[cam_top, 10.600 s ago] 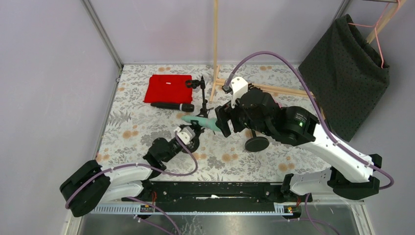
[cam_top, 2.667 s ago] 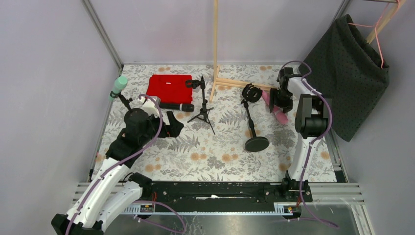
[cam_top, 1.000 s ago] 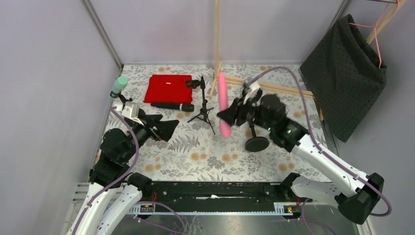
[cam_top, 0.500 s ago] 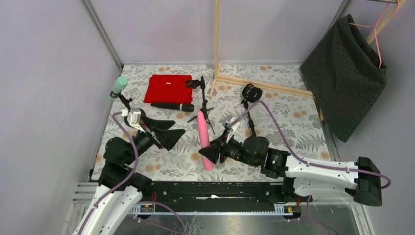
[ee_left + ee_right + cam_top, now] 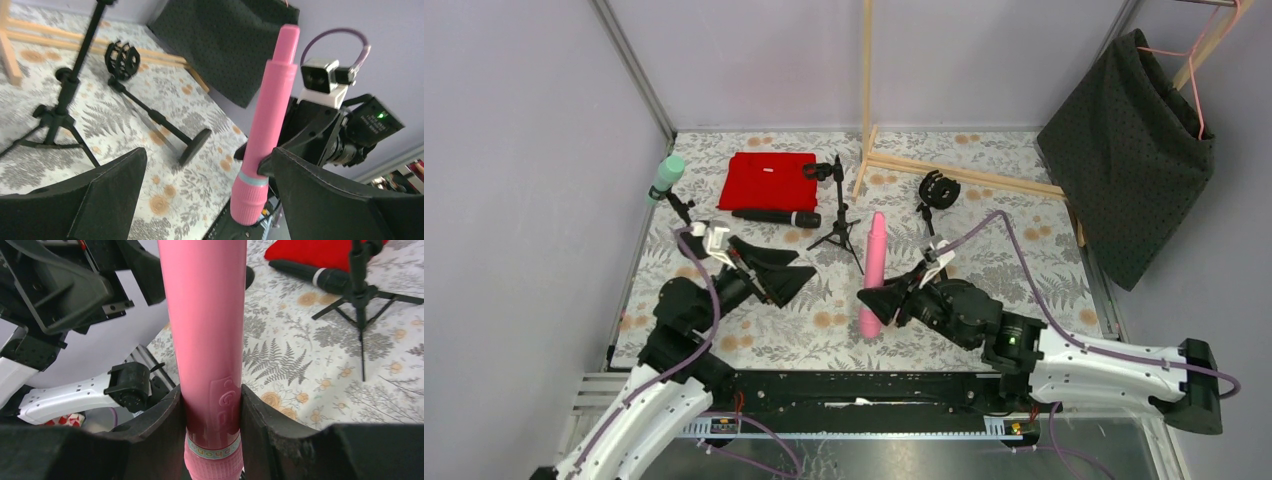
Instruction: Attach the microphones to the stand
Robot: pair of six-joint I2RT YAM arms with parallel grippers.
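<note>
Pink microphone (image 5: 874, 262) gripped near lower end by right gripper (image 5: 886, 301) (left gripper (image 5: 778, 271) agape, empty).

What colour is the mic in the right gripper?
Pink mic, clearest in the right wrist view.

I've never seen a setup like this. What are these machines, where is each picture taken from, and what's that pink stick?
These are two robot arms bolted at the near edge of a flowered table. The wide picture comes from a camera fixed above and behind them; the other two come from a small camera on each wrist, so its black fingers show up close. The right gripper is clamped on a pink microphone, held roughly upright. The left gripper is wide open and empty, facing it. A mint green microphone already sits in a small stand at the left. A black microphone lies on the table beside a red cloth. Two stands are free: a tripod stand and a clip stand.
</note>
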